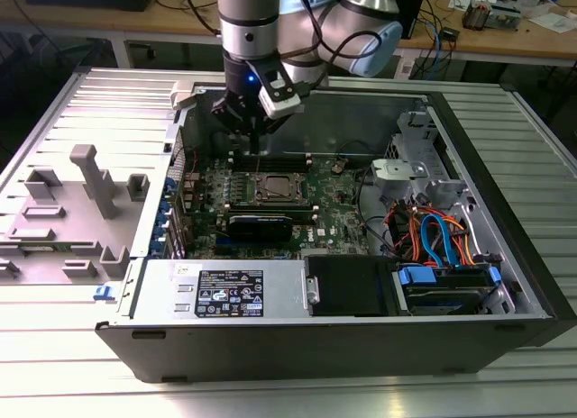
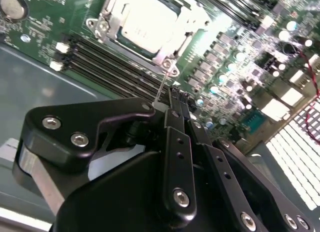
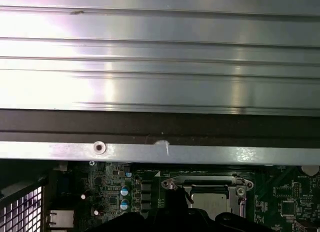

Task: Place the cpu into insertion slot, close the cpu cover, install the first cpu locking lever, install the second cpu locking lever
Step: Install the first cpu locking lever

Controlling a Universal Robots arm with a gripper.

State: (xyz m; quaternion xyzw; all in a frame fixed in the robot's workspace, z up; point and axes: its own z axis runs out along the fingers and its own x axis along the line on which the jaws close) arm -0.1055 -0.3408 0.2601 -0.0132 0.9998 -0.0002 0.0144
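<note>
While beside the locking lever (image 2: 161, 84), gripper (image 2: 177, 92) near cpu (image 2: 150, 22); cpu cover (image 2: 113, 14) down.

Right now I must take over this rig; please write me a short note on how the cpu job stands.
State of the end effector: the fingers look closed, with the tips at the free end of a thin wire locking lever. Whether they grip it, I cannot tell.
The cpu sits in the insertion slot.
The cpu cover lies down over it.
Done: cpu placed, cover closed.
Left: this lever stands raised, not latched. The other lever's state I cannot tell.
</note>
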